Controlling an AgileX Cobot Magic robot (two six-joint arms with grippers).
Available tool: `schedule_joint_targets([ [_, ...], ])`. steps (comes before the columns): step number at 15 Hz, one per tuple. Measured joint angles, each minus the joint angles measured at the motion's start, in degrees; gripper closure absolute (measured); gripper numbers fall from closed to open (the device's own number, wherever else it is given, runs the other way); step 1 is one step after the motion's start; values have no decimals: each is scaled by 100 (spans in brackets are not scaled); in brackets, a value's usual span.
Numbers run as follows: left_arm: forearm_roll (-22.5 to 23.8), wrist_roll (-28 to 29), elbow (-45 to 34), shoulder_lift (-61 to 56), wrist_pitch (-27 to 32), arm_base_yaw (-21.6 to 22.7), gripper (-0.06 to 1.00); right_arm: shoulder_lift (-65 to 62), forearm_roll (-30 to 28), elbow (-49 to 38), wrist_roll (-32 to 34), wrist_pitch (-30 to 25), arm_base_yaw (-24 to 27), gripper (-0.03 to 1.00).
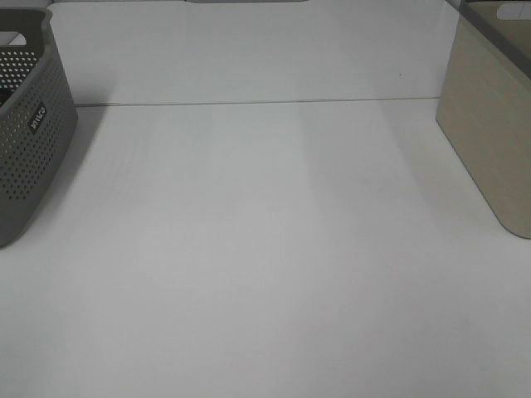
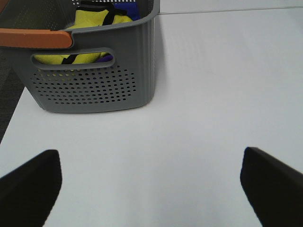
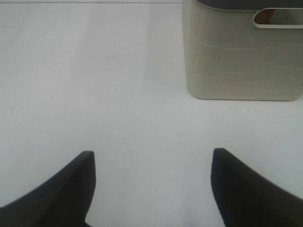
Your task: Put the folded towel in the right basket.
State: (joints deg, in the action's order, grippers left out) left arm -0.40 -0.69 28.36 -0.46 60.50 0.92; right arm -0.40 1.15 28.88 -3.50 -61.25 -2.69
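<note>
We begin with the broad white tabletop point(image 1: 265, 249), bare between the two containers in the high view, with neither arm showing there. At its left edge stands the grey perforated plastic basket point(image 1: 25, 141); at its right edge stands the beige textured-walled basket with a dark rim point(image 1: 489, 124), which we take to be the goal.

The main risk, as we judge it, is picking the wrong item. Inside the grey basket we see only a bright yellow fabric with black straps and a bit of blue point(image 2: 97, 19), bunched rather than clearly folded, and we cannot tell that it is the towel. No folded towel lies on the table in any view. A grab through the high wall could also snag a strap or drag the light basket.

The left gripper point(image 2: 151, 184) hangs over bare table with its dark fingers spread wide, holding nothing; the yellow fabric lies beyond it, behind the basket wall, well apart. The right gripper point(image 3: 151, 184) is likewise spread and empty, the beige basket near ahead of it.
</note>
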Motion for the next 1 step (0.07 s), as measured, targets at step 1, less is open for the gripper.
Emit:
schedule_joint_targets([
  [1, 0, 0, 0, 0, 0, 0, -3, 0, 0, 0, 0, 0, 0, 31],
])
